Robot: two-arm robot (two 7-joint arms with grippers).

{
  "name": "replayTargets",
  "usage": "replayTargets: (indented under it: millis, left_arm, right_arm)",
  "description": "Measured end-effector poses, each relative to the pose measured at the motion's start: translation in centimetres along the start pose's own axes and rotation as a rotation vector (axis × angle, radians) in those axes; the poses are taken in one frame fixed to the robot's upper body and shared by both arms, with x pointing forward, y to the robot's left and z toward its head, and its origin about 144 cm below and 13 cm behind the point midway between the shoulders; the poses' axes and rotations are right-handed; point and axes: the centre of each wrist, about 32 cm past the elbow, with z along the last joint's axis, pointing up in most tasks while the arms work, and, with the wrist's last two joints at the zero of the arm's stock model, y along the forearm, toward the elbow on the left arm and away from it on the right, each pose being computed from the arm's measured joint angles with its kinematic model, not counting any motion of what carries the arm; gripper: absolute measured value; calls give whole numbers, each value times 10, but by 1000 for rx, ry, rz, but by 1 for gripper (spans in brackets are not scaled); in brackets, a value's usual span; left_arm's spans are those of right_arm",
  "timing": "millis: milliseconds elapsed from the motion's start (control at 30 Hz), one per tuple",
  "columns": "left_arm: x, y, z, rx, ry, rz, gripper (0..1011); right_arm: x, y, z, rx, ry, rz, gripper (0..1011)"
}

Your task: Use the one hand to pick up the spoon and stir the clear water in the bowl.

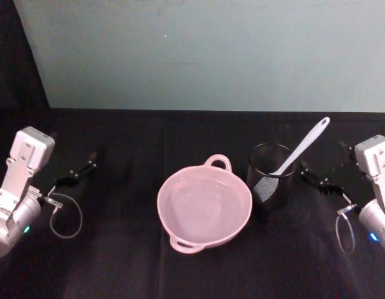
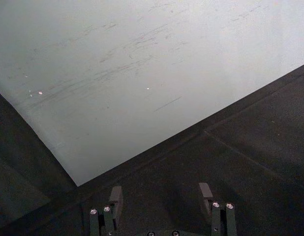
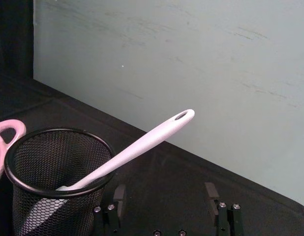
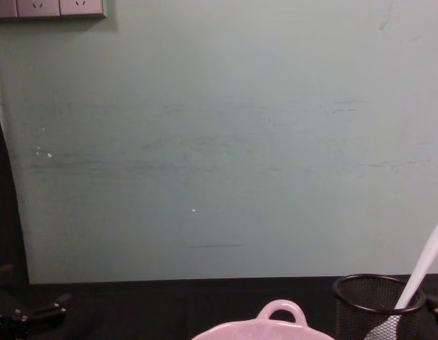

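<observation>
Setting: black table point(image 1: 118, 261) in front of a pale blue-green wall point(image 1: 211, 50).
Bowl: round pink bowl point(image 1: 160, 204), upright in the middle of the table. It has one small loop handle on its far rim and another on its near rim. Whether there is clear water inside is hard to tell.
Cup: black wire-mesh cup point(image 1: 267, 190), upright, just beside the bowl on the robot's right. Whether the two touch cannot be told.
Spoon: long white spoon point(image 1: 303, 148) standing head down inside the cup. It leans on the cup's rim, and its handle slants up and away to the right. The loop hole is at the raised end. Nothing grips it.
Right gripper: right gripper point(image 1: 308, 171) is low over the table, just right of the cup and pointing past it. Its fingers are spread apart and empty.
Left gripper: left gripper point(image 1: 86, 163) is parked at the left side of the table, well apart from the bowl. Its fingers are spread and empty.
</observation>
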Motion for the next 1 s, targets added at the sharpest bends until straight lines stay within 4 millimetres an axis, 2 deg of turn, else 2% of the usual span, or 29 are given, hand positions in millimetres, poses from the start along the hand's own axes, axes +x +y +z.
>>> replayTargets:
  millis: [533, 733, 1000]
  left_arm:
    - [0, 0, 0, 0, 0, 0, 1005]
    - [0, 0, 0, 0, 0, 0, 1005]
    - [0, 0, 0, 0, 0, 0, 1005]
  right_arm:
    - [1, -1, 0, 3, 3, -5, 1003]
    - [2, -16, 4, 9, 55, -16, 1003]
    - [0, -37, 9, 72, 240, -39, 1003]
